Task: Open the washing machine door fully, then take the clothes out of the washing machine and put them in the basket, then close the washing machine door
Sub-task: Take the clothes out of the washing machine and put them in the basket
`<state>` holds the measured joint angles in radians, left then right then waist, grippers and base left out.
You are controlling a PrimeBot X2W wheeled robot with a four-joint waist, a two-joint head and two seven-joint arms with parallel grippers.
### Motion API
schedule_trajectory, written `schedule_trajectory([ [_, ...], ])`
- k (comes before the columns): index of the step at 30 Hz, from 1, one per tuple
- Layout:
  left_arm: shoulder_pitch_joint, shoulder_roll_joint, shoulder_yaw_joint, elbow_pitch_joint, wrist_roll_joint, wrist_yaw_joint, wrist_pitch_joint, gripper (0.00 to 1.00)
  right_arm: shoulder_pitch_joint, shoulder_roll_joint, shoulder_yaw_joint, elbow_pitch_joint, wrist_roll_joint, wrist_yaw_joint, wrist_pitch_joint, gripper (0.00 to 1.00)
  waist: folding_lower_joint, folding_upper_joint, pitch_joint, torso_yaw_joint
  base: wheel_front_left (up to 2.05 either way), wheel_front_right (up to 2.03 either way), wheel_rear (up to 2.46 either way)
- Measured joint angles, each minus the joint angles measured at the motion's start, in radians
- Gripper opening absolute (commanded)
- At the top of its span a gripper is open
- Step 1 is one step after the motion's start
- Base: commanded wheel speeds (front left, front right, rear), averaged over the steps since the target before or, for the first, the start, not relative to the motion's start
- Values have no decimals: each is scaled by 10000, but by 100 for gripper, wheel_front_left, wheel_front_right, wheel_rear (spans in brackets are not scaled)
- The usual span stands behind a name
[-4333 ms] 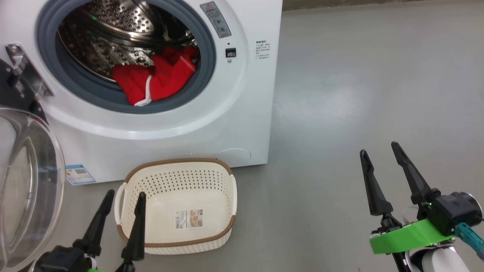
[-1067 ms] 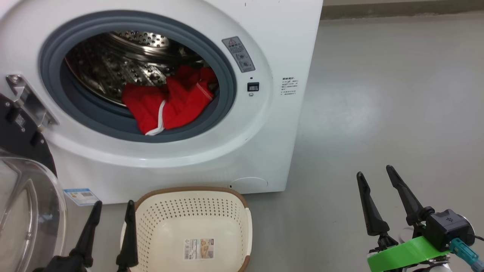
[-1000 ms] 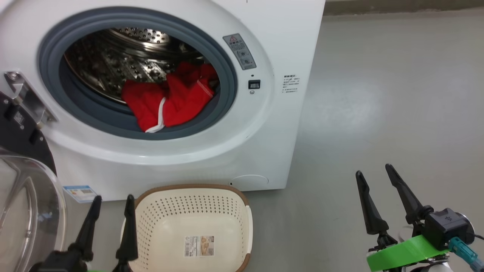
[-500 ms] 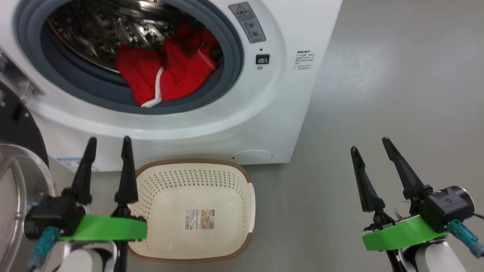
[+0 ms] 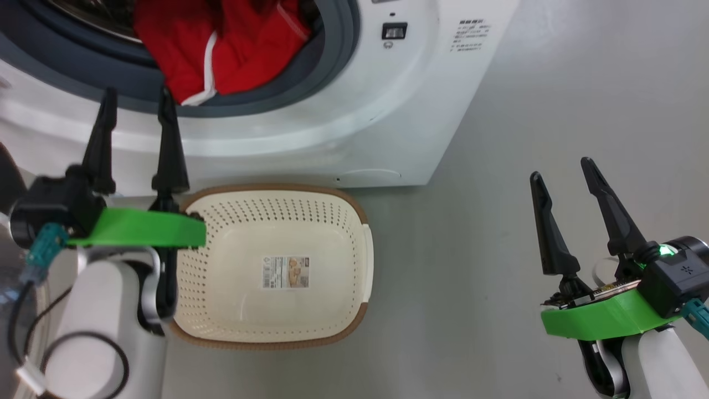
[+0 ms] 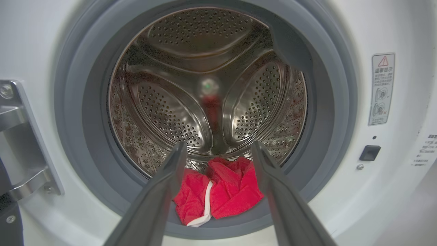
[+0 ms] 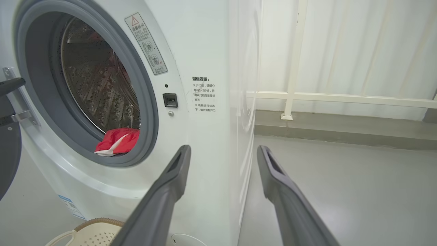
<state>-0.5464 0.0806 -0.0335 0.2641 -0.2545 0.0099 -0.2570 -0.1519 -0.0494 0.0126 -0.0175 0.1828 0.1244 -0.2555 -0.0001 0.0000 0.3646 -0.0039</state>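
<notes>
The washing machine (image 5: 354, 127) stands open, and red clothes (image 5: 216, 44) with a white drawstring lie at the front of its drum, over the grey seal. My left gripper (image 5: 137, 94) is open and raised in front of the opening's lower edge, just left of the clothes. In the left wrist view the same gripper (image 6: 218, 145) points into the steel drum (image 6: 205, 85), with the clothes (image 6: 218, 191) just below its tips. The cream basket (image 5: 232, 299) sits on the floor below the opening. My right gripper (image 5: 560, 169) hangs open over bare floor to the right. The door's black rim (image 7: 8, 164) shows swung out at the left.
Grey floor (image 5: 554, 100) stretches to the right of the machine. The steel door hinge bracket (image 6: 20, 147) juts out left of the opening. A white rail (image 7: 293, 68) and pale curtain stand behind the machine's right side.
The head camera has tilted down and closer. My left gripper has moved from beside the basket to the drum's lower rim. The right gripper has moved lower.
</notes>
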Motion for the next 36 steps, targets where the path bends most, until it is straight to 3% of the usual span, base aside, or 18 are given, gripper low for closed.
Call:
schedule_trajectory([
  [16, -3773, -19, -199, 3346, 573, -115, 4, 100, -645, -13, 150, -167, 0, 0, 0, 100, 0, 0, 1835, -215, 0, 0, 0],
  [21, -4786, 288, -514, 4556, 1016, -86, 690, 100, -984, -15, 309, -140, 6, 0, -2, 100, 0, 0, 2109, -380, 0, 0, 0],
  [25, -5480, 736, -834, 5290, 1699, 341, 1300, 100, -996, -23, 347, -119, 23, 0, -2, 100, 1, 0, 2225, -539, 0, 0, 0],
  [36, -6204, 1335, -1448, 6464, 2493, 838, 2272, 100, -1220, -21, 382, -90, 222, 0, -2, 100, 1, 0, 2542, -862, 0, 0, 0],
])
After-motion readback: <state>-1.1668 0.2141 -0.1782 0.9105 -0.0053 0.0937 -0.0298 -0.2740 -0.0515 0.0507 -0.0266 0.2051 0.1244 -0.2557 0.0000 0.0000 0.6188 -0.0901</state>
